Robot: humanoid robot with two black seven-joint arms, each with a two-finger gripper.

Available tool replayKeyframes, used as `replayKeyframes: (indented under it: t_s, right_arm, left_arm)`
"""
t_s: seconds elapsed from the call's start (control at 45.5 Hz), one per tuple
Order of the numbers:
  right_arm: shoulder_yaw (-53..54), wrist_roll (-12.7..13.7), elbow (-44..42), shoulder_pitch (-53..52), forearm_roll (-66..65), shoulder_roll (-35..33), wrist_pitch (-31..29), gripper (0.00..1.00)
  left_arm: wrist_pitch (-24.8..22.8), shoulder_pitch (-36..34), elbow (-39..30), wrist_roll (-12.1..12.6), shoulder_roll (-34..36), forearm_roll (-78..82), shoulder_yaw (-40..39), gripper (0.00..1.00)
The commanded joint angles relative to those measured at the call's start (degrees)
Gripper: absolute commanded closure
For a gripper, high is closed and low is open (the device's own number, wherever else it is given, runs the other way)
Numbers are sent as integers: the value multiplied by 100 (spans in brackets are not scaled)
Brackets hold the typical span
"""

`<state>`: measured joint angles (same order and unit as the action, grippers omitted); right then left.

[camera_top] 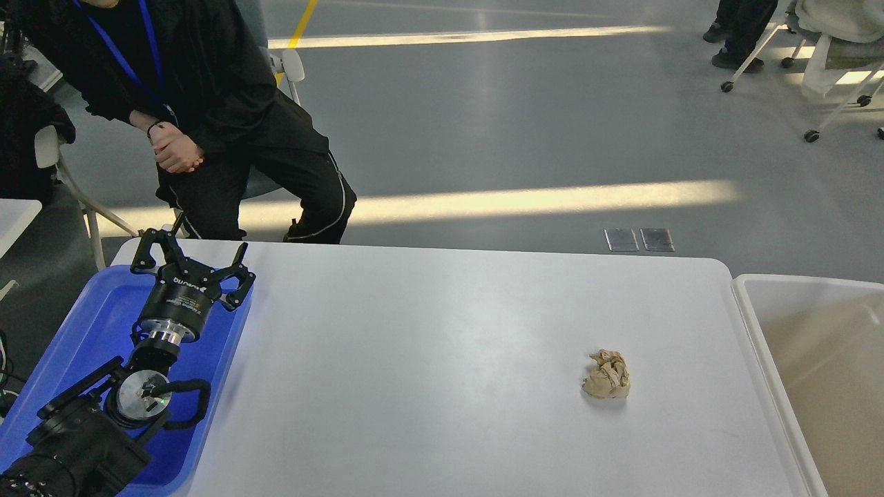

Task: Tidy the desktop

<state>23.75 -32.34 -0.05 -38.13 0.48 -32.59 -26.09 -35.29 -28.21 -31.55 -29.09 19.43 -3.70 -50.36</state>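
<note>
The desktop (428,345) is a wide white tabletop with rounded corners. A crumpled beige paper ball (607,375) lies on it, right of centre. My left gripper (191,259) is open and empty, held above the far end of a blue plastic tray (90,324) at the table's left edge, far from the paper ball. My right arm and gripper are out of view.
A beige-white rectangular bin (815,366) stands against the table's right edge, open side up. A person in black (207,117) sits on a chair just behind the table's far left corner. Chairs on wheels stand at the far right.
</note>
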Motion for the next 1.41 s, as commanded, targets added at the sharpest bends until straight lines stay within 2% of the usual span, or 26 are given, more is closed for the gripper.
replayKeyframes:
  t_s: [0.0,0.154,0.286,0.395,0.483,0.549,0.593,0.681,0.747,0.922,1.054,1.384]
  right_arm:
    - [816,-351,31,25,5,419,-1048,0]
    - [798,-413,66,16,5,1131,-1091,0]
    - [684,-422,706,156,-4,1308,-1601,0]
    - [693,-422,2040,490,-21,1036,-1601,0]
    - [675,-422,3823,877,-179,597,-1444,0]
    - [754,-413,4985,983,-407,298,-918,0]
    - [824,-413,5286,948,-566,244,-287,0]
    - [903,-413,5226,729,-742,542,918,0]
    - [1026,-439,4945,614,-830,744,1535,0]
    - [1484,-791,4084,588,-900,1026,1607,0]
    - [1484,-791,3749,596,-900,1088,1624,0]
    - [1308,-791,3749,684,-909,1088,1607,0]
  left_arm:
    - [5,0,0,0,0,1,0,0]
    - [-4,0,0,0,0,1,0,0]
    - [-4,0,0,0,0,1,0,0]
    - [-4,0,0,0,0,1,0,0]
    - [-4,0,0,0,0,1,0,0]
    - [-4,0,0,0,0,1,0,0]
    - [-4,0,0,0,0,1,0,0]
    - [-4,0,0,0,0,1,0,0]
    - [-4,0,0,0,0,1,0,0]
    - [-4,0,0,0,0,1,0,0]
    - [-4,0,0,0,0,1,0,0]
    - [-4,0,0,0,0,1,0,0]
